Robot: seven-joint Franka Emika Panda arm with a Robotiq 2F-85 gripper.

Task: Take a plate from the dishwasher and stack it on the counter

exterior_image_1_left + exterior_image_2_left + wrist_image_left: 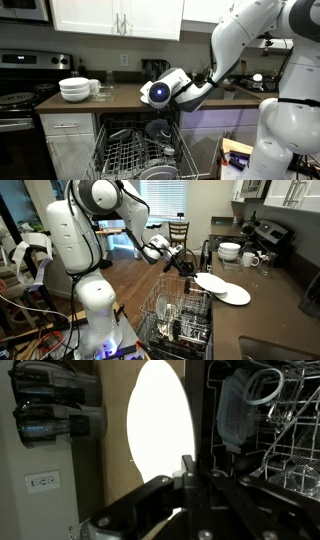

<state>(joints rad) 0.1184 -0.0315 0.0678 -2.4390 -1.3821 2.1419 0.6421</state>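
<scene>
White cabinets [115, 18] line the wall near a black stove [20, 100]. A bright window [165, 195] stands behind a wooden chair [178, 232] on a brown floor [135, 280].

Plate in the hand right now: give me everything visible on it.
The plate is plain white, round and shallow, and looks like glazed ceramic. It is blown out to a bright oval in the wrist view. The hand appears to pinch its rim. The plate hangs nearly flat, slightly tilted, over the front edge of the dark counter, next to a second white plate lying there. I cannot tell whether they touch.

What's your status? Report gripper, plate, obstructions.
Gripper shut on plate rim. Plate out of dishwasher, at counter edge. Second plate lies on counter beside it.
</scene>
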